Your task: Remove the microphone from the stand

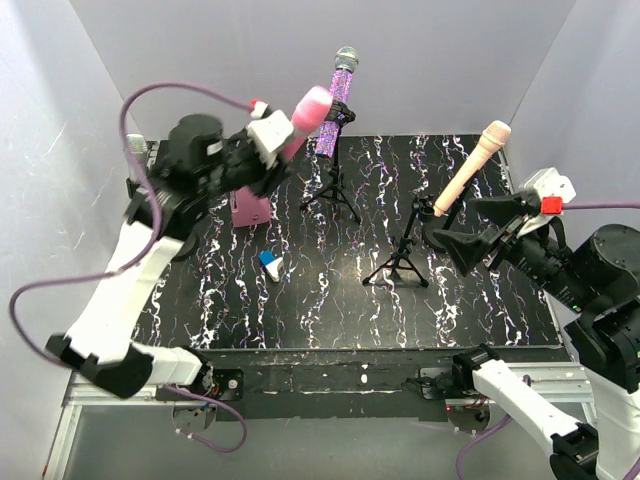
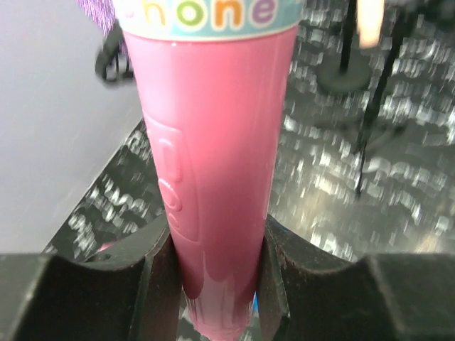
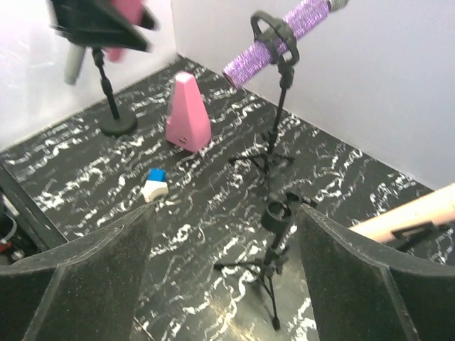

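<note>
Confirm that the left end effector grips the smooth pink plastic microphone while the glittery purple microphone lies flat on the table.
No: the glittery purple microphone sits tilted, clipped in a black tripod stand, as the right wrist view shows. The left end effector does grip the smooth pink microphone.

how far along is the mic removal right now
Done: the pink mic is off any stand, lifted clear. In hand: the left gripper is shut on it; the right gripper is open beside the peach mic. Left: set the pink mic down; the purple mic sits clipped in its stand.
</note>
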